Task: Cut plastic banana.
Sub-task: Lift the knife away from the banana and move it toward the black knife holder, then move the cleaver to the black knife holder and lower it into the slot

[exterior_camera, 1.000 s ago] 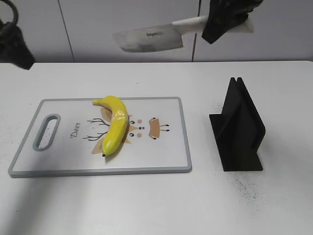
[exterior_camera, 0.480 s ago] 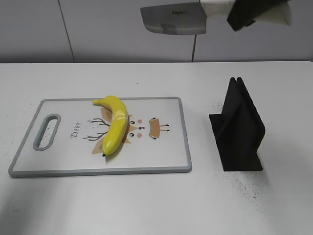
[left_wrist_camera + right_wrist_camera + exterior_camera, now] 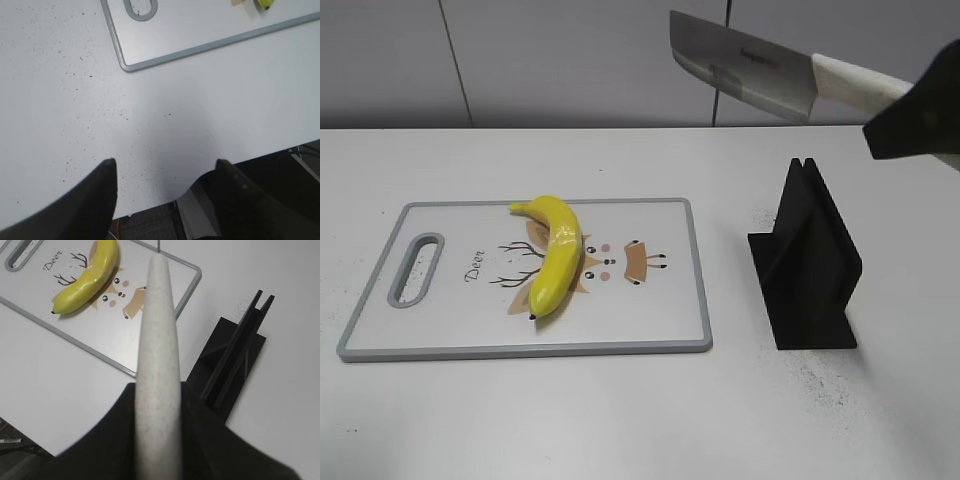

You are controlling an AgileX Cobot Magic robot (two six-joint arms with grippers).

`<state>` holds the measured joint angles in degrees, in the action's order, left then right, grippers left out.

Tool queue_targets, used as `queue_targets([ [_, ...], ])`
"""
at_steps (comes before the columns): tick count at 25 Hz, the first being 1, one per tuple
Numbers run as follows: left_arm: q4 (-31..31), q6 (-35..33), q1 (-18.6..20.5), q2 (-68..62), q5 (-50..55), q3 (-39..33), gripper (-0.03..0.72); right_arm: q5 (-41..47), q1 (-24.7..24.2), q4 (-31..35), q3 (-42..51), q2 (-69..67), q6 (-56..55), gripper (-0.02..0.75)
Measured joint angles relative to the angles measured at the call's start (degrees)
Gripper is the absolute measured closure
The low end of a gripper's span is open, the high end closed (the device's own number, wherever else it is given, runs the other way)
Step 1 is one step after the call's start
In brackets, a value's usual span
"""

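The yellow plastic banana (image 3: 556,257) lies in one piece on a white cutting board (image 3: 650,320) with a deer drawing; it also shows in the right wrist view (image 3: 87,277). My right gripper (image 3: 915,115) is shut on the white handle (image 3: 157,370) of a cleaver-style knife (image 3: 740,65), held high above the table's right side, blade pointing left. My left gripper (image 3: 165,172) is open and empty over the table's front left edge, out of the exterior view. Only the banana's tip (image 3: 263,3) shows in the left wrist view.
A black slotted knife stand (image 3: 807,262) stands to the right of the board; it also shows in the right wrist view (image 3: 235,355). The board's grey-rimmed corner (image 3: 125,65) and handle slot (image 3: 140,9) show in the left wrist view. The table's front edge (image 3: 165,197) lies below the left gripper.
My right gripper has carried the knife to the right, and the blade now slants down toward the handle. The left arm has left the exterior view. The banana has not moved.
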<state>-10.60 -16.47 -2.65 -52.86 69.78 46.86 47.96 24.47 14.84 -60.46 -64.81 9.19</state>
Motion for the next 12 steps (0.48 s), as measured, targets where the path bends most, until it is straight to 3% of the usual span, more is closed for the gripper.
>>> queue_targets([
  [12,0.0,0.02,0.0,30.39,-0.42,-13.28,0.104,-9.22,0.0,-0.26,19.45,16.6,-7.28,0.574],
])
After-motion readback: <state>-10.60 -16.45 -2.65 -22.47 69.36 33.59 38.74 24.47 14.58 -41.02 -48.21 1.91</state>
